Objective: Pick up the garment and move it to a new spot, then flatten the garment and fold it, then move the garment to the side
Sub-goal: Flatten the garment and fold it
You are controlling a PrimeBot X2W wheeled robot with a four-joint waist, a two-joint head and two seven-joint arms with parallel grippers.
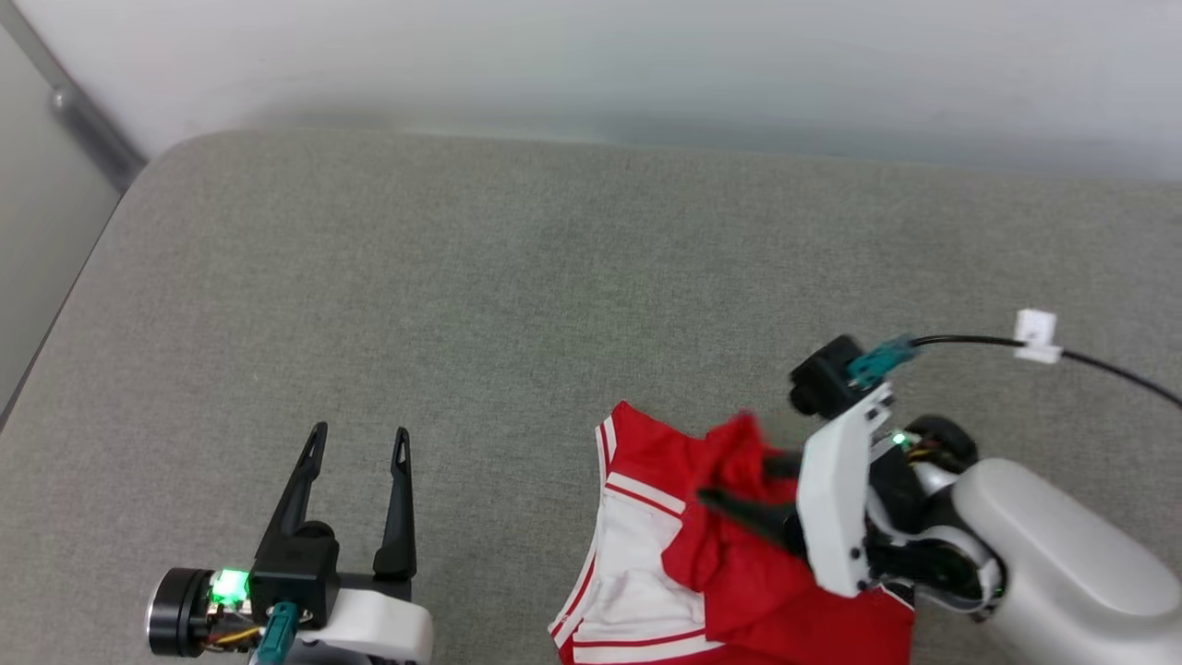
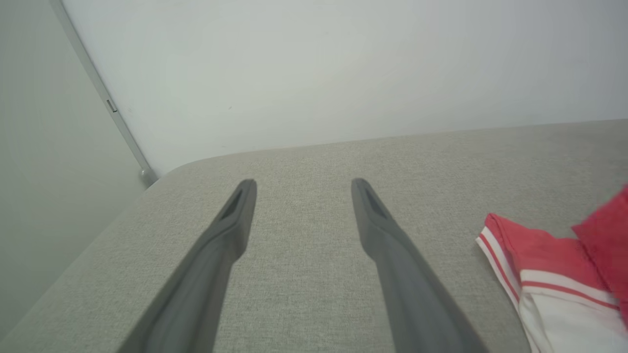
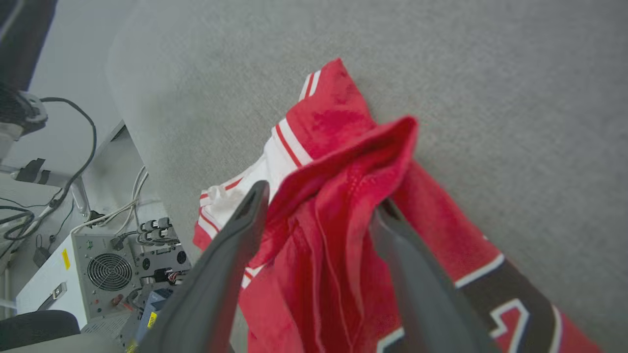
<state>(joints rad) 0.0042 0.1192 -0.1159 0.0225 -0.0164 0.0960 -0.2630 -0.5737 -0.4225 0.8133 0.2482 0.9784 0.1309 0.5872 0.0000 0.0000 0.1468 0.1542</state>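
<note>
Inside spread right hand (image 3: pixel 321 197), garment (image 3: pixel 338 117); cushion (image 3: pixel 490 98) beneath.

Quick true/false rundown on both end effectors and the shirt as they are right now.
1. The left end effector is open over the bare grey cushion. True.
2. The garment lies flat and smoothed. False: it is bunched, with a red fold rising inside the right end effector.
3. The right end effector is open. True.
4. The left end effector touches the garment. False: it is clear of it, with the garment off to its right.
</note>
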